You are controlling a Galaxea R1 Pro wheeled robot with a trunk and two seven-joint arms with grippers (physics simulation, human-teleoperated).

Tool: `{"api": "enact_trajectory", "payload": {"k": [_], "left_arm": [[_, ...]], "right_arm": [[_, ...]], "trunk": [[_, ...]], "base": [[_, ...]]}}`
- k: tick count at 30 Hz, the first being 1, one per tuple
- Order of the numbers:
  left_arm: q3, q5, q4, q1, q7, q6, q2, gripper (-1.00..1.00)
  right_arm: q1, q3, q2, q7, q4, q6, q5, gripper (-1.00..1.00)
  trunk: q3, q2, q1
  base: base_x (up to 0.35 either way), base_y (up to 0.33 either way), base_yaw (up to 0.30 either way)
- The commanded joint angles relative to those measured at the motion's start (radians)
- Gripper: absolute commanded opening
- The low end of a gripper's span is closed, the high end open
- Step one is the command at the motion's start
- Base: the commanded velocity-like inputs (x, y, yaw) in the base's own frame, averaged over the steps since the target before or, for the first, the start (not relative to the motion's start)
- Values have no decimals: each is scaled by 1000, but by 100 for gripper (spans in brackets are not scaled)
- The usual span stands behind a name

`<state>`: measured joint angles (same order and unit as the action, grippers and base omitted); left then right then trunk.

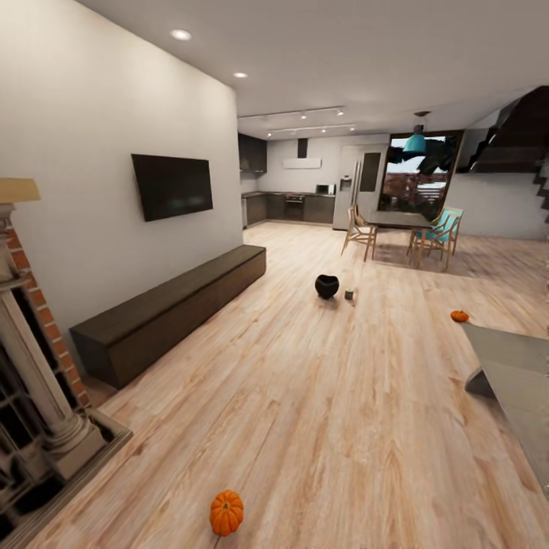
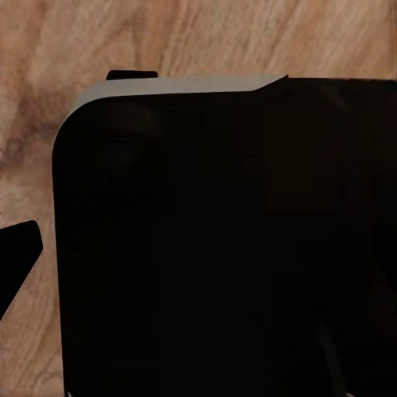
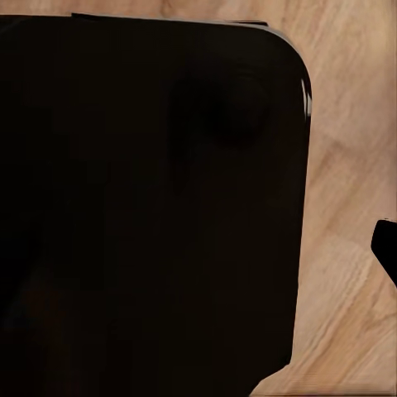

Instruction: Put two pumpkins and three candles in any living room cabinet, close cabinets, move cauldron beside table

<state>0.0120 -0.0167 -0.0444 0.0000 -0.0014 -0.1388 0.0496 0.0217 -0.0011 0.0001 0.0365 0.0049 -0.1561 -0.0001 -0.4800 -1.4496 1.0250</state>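
One orange pumpkin [image 1: 226, 512] lies on the wood floor close in front of me. A second pumpkin [image 1: 459, 316] sits farther off to the right, just beyond a grey table's corner. The black cauldron [image 1: 326, 286] stands mid-floor with a small grey candle [image 1: 349, 294] right beside it. Along the left wall, under the TV, runs the long dark-brown cabinet [image 1: 175, 305], its fronts shut. Both wrist views look down on a dark rounded panel over floorboards. A dark sliver that may be a fingertip [image 2: 16, 258] shows at one edge, and another possible fingertip [image 3: 387, 252] in the right wrist view.
A brick and dark fireplace surround [image 1: 34, 412] stands at the near left. A grey table [image 1: 512, 366] juts in from the right. A dining table [image 1: 396, 221] with chairs and the kitchen lie at the back. A wide stretch of wood floor separates these.
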Motion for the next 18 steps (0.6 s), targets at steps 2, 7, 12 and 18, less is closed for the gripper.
{"api": "enact_trajectory", "payload": {"k": [2, 7, 12, 18], "left_arm": [[1, -1, 0, 0, 0, -2, 2, 100], [0, -1, 1, 0, 1, -1, 2, 100], [0, 1, 12, 1, 3, -2, 1, 100], [-3, 4, 14, 1, 7, -3, 3, 100]], "right_arm": [[0, 0, 0, 2, 3, -5, -1, 100], [0, 0, 0, 2, 5, -5, -1, 100], [0, 0, 0, 1, 6, -4, 0, 100], [0, 0, 0, 1, 6, -4, 0, 100]], "trunk": [[-1, 0, 0], [-1, 0, 0], [-1, 0, 0], [-1, 0, 0]], "base": [[0, 0, -66], [87, 0, -144], [299, -19, -273], [294, -172, -289]]}}
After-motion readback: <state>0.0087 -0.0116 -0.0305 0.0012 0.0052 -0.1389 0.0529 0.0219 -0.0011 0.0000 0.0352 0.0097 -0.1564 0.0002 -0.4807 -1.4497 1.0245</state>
